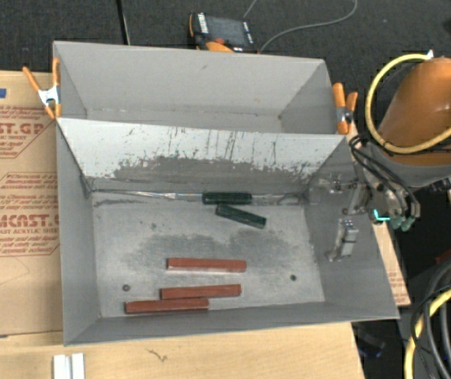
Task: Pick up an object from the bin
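Grey bin (75, 235) is big and made of metal, and a few small things lie on its floor. By its right edge is the robot arm (424, 101), with a round orange cover on top. Three long red-brown bars lie flat near the front edge. The first bar (206, 265) is nearest the middle of the floor. The second bar (201, 292) is just in front of it. The third bar (167, 306) is closest to the front left corner. Two short dark green sticks lie close together near the back edge. The straight green stick (227, 198) lies along the back wall, and the tilted green stick (241, 216) is just beside it. The gripper (340, 243) hangs over the right wall of the bin, well apart from the bars and sticks. I cannot tell if it is open or closed.
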